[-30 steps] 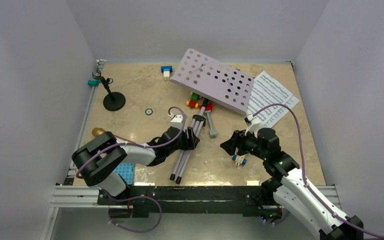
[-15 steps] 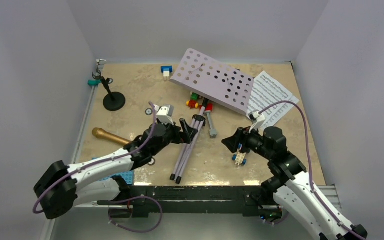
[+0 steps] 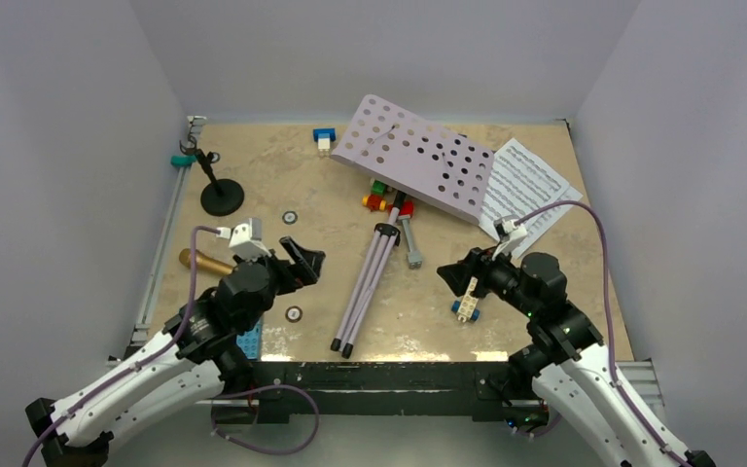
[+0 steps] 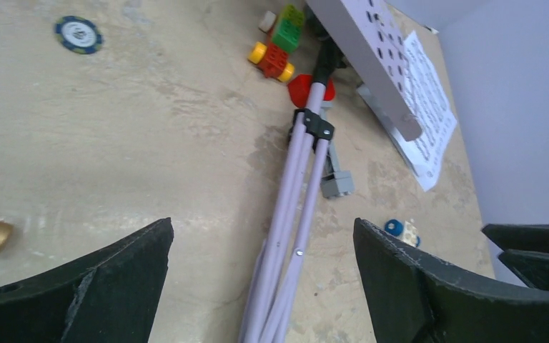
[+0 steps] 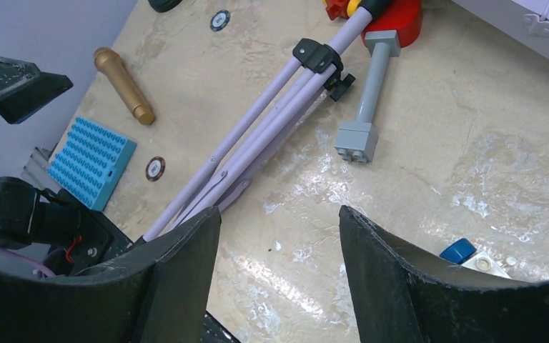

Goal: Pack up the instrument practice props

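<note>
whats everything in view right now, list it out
music stand: 1, lavender, lying flat mid-table
sheet music: count unclear, white, far right
mic stand: 1, black, upright, far left
microphone: 1, gold, lying at left, partly hidden
toy hammer: 1, red and grey, beside the stand's pole
toy bricks: several, mixed colours, far edge, centre, near right
baseplate: 1, blue, near left
discs: 2, dark-rimmed, left of centre
left gripper: 1, black, open, near left
right gripper: 1, black, open, near right
</note>
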